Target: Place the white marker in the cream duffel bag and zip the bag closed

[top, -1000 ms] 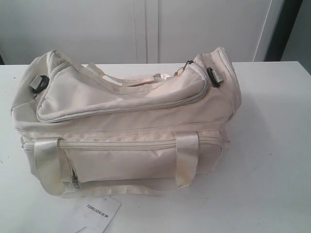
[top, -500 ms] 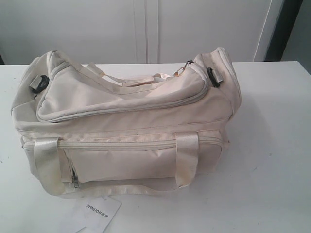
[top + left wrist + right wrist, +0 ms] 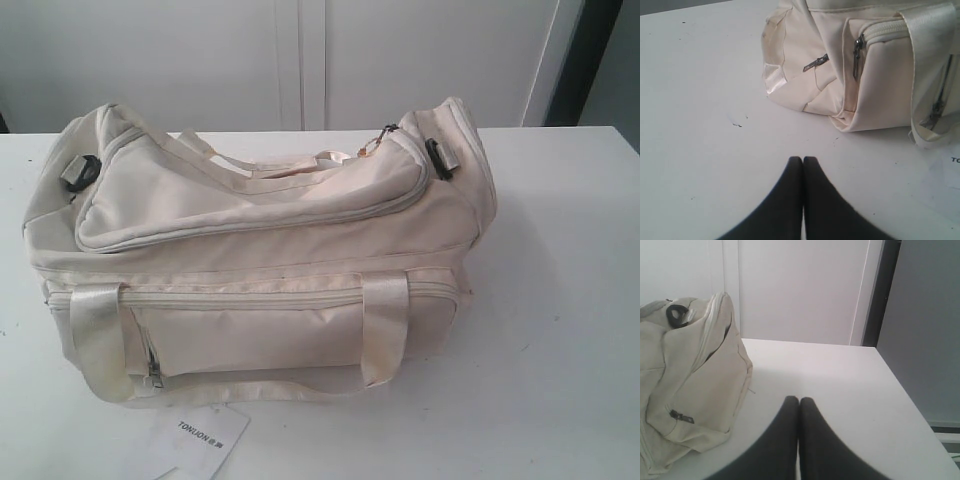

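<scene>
Left pincer (image 3: 802, 159): clenched tip to tip and grasping nothing. It hangs well above the table (image 3: 560, 300), near the front corner of the bag (image 3: 880, 75) but apart from it.
Right pincer (image 3: 799, 399): also clenched and empty, over the table by the bag's end, not touching the fabric.
Reason for this pose: I judge that neither pincer has work in hand, so both are shut and stand clear of the bag.
Bag: it sits in the middle of the table, its pocket (image 3: 250, 335) facing the exterior camera and the handles (image 3: 385, 330) hanging down the front.
Flap (image 3: 250, 200): it lies flat and its zip looks drawn round. A little dark shows at the zip's end in the right wrist view, so I cannot tell if it is fully shut.
Marker: it is in no view. It is probably inside the bag, but I cannot confirm this.
Card (image 3: 200, 440): it lies on the table just beside the bag's front edge.
</scene>
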Available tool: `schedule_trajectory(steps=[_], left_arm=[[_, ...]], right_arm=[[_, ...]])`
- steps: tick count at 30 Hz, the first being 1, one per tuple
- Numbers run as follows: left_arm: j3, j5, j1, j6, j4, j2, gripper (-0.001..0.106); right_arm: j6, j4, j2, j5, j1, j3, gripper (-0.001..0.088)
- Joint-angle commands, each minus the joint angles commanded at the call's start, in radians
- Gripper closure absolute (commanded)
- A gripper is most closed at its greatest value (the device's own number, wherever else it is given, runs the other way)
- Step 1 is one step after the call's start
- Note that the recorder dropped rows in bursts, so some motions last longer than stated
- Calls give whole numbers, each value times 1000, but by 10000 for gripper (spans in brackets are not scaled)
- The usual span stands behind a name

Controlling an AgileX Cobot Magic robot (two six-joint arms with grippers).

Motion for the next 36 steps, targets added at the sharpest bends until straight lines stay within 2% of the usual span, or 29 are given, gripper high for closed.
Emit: schedule_trajectory(steps=[9,18,25,32,36], left_arm=[[0,0,0,0,0,0,1053],[0,0,0,0,0,0,1053],[0,0,0,0,0,0,1053],[0,0,0,0,0,0,1053],[0,0,0,0,0,0,1053]], right_arm=[[0,0,0,-41,0,51,868],[0,0,0,-43,0,56,868],[16,0,0,-104,0,98,868],[19,0,0,-94,0,98,868],[17,0,0,-44,0,98,868]])
